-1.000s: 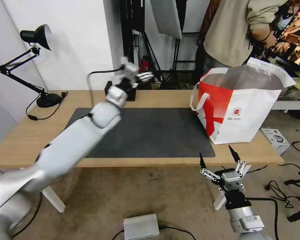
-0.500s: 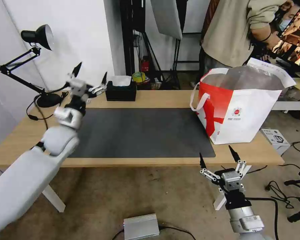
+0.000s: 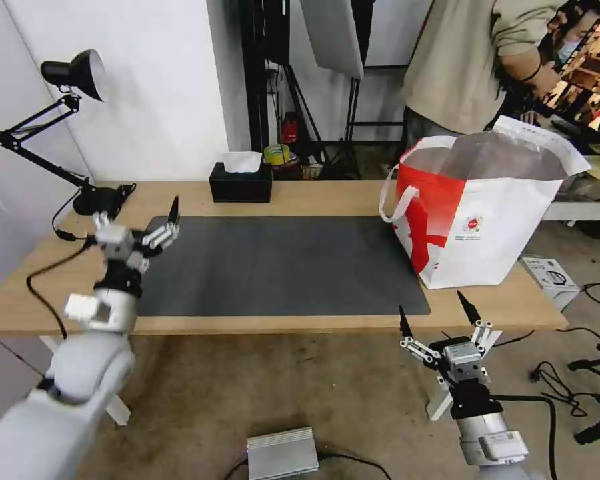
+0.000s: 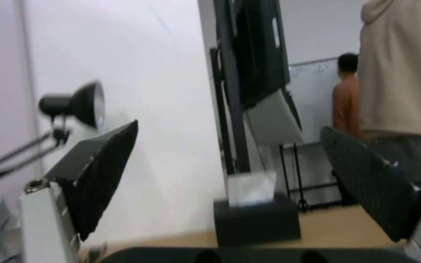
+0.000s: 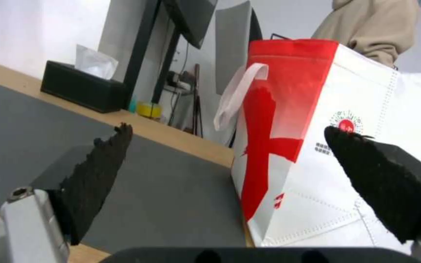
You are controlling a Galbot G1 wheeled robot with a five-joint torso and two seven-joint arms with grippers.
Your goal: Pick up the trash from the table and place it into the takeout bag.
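The takeout bag [image 3: 487, 220], white and red with silver lining, stands open on the right end of the table [image 3: 313, 197]; it also shows in the right wrist view as the takeout bag [image 5: 318, 128]. None of the trash is in view. My left gripper [image 3: 138, 210] hangs open and empty over the left edge of the dark mat [image 3: 280, 263]; the left wrist view has the left gripper [image 4: 230, 127] pointing at the back wall. My right gripper [image 3: 431, 303] is open and empty, higher than the table's front edge, near the bag's front corner.
A black tissue box [image 3: 241, 181] sits at the table's back edge, also seen as the tissue box [image 4: 257, 219]. A black desk lamp [image 3: 73, 73] stands at the back left, its cable trailing over the table. A person stands behind the bag. A silver box [image 3: 282, 453] lies on the floor.
My left arm has swung from the back middle of the table, leftward and toward me, and is still moving, well above the mat's left edge. The right arm has not moved.
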